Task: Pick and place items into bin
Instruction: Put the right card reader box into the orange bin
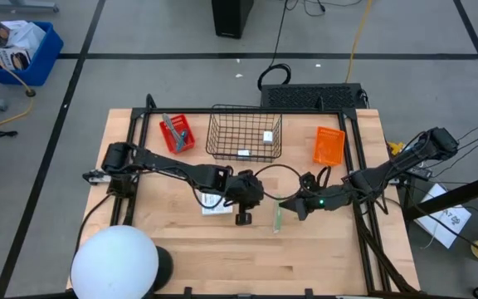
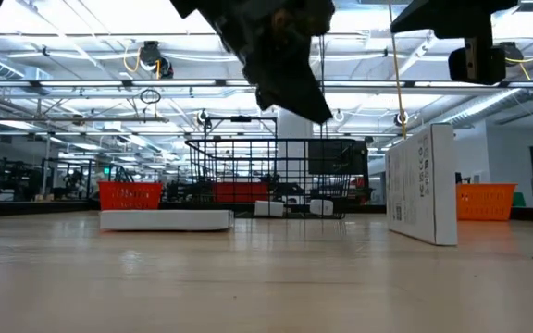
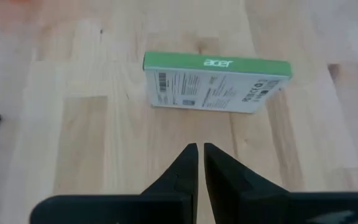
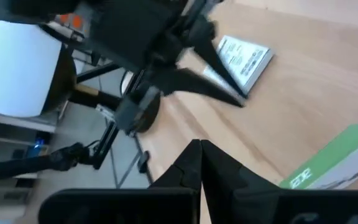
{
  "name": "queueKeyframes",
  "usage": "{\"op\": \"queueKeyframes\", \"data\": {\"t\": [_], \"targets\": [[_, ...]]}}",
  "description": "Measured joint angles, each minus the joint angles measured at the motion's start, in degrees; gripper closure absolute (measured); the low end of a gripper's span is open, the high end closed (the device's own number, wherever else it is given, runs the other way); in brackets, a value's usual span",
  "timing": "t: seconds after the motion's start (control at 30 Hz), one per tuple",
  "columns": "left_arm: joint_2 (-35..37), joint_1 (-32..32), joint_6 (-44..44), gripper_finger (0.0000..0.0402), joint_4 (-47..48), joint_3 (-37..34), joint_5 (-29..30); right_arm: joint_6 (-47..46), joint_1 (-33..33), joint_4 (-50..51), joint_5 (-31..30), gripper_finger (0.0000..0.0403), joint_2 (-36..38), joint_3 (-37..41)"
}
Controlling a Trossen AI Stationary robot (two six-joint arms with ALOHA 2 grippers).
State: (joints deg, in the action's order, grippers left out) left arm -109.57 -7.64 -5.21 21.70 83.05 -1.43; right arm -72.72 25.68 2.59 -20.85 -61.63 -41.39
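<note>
High view: the left end effector (image 1: 244,218) and right end effector (image 1: 290,203) hang clenched and empty; between them lies a green-edged white box (image 1: 277,218), a flat white packet (image 1: 215,202) beside the left. The black wire bin (image 1: 244,133) beyond holds two small white items.

Left wrist view: the green-edged box (image 3: 215,83) lies just ahead, unpicked.

Low view: both packets remain on the wooden table (image 2: 266,277); I judge the task partly done.

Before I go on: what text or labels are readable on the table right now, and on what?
"acer": white letters on the green edge of the standing white box.
Fine print and barcode on that box's white face: too small to read.
Label on the flat white packet: too blurred to read.
Nothing else readable.
</note>
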Motion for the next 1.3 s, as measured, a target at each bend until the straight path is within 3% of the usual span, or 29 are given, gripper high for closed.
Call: {"op": "queueKeyframes", "data": {"t": [0.1, 0.2, 0.4, 0.63, 0.9, 1.0, 1.3], "targets": [[1.1, 0.0, 1.1, 0.0371, -0.6, 0.0, 0.9, 3.1, 1.3, -1.7, -3.5, 0.0403, 0.0, 0.0], [1.1, 0.5, 0.7, 0.0371, 0.2, 0.0, 1.2, 7.6, 2.8, -6.6, -3.0, 0.0403, -0.1, -0.1], [1.6, 0.6, 1.2, 0.0371, -0.4, 0.0, -1.9, 2.2, 3.8, 2.0, -4.6, 0.0403, -0.1, 0.0], [5.3, -0.4, 3.0, 0.0371, -7.0, -1.9, -9.2, 4.3, 3.8, -0.4, -4.4, 0.0403, -1.2, 0.0], [21.3, 0.4, 3.3, 0.0371, -26.7, -21.3, -12.7, -0.9, 0.8, 4.4, 0.3, 0.0403, -1.4, -0.4], [28.8, 1.0, 3.2, 0.0371, -29.0, -28.3, -12.6, -1.5, -0.8, 7.7, 1.7, 0.0403, -1.7, -3.0], [45.8, 1.4, 3.5, 0.0371, -36.5, -43.3, -11.6, -3.1, -6.9, 39.5, 6.5, 0.0403, -11.0, -24.1]]}}
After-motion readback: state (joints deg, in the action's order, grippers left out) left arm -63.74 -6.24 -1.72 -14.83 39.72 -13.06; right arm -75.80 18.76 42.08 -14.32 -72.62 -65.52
